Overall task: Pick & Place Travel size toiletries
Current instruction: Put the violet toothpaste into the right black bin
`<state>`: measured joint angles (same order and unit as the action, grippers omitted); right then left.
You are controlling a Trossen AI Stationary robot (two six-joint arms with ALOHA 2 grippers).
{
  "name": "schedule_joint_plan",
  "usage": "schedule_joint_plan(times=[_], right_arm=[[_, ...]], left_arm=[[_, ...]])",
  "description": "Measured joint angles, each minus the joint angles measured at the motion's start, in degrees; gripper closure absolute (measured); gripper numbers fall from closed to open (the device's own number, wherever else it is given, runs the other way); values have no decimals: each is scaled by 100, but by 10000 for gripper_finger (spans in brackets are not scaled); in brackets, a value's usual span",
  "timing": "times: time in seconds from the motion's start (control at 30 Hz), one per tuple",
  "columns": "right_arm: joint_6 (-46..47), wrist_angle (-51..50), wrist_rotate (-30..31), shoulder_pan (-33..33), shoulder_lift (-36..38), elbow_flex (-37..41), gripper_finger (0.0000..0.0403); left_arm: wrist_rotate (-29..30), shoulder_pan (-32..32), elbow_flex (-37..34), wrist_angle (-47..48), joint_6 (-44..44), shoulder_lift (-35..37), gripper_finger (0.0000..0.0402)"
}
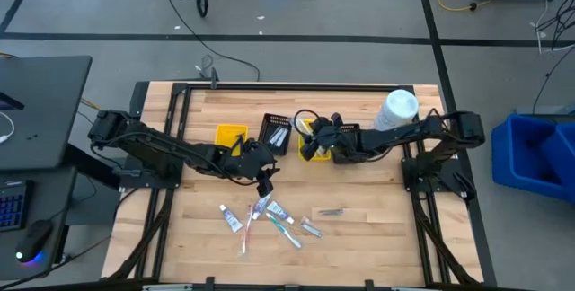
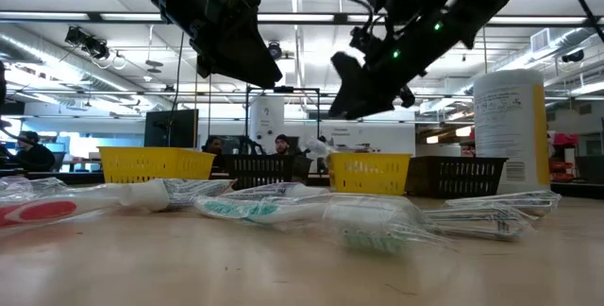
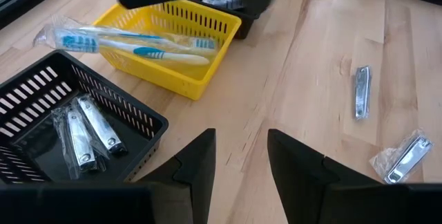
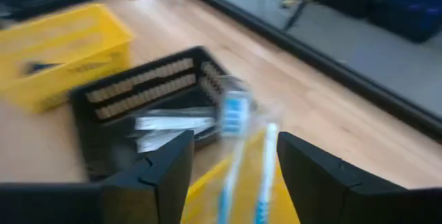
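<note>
Several wrapped toothbrushes and small tubes (image 1: pixel 267 217) lie loose on the wood near the table's near edge, and they fill the foreground of the low view (image 2: pixel 283 207). A clear packet of blue-and-white toothbrushes (image 3: pixel 131 44) rests across the rim of a yellow bin (image 3: pixel 200 72). My right gripper (image 1: pixel 310 143) hovers open just above that bin, with the packet (image 4: pixel 242 148) showing between its fingers (image 4: pixel 235 141). My left gripper (image 1: pixel 262 181) is open (image 3: pixel 242 137) and hangs over bare wood between the bins and the loose pile.
A black bin (image 3: pixel 41 92) holding wrapped nail clippers stands beside the yellow one. A second yellow bin (image 1: pixel 231 136) sits farther left. Two nail clippers (image 3: pixel 361 92) (image 3: pixel 404 158) lie on the wood. A tall white bottle (image 1: pixel 398 110) stands at the far right.
</note>
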<state>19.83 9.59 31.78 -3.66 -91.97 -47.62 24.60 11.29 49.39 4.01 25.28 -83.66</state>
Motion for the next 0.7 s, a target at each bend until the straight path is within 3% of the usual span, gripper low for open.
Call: schedule_joint_plan(times=[0.17,0.4,0.5,0.7], right_arm=[[-297,-363,-1149,153,376,0,174],[-304,-478,-2794,596,385,0,191],[-185,-528,-3042,874,379,0,200],[-112,-432,-2976,1484,333,0,208]], left_arm=[[0,0,0,0,0,0,260],[-176,0,0,21,-34,0,260],[-525,2,0,41,-207,0,260],[-1266,27,0,66,-506,0,260]])
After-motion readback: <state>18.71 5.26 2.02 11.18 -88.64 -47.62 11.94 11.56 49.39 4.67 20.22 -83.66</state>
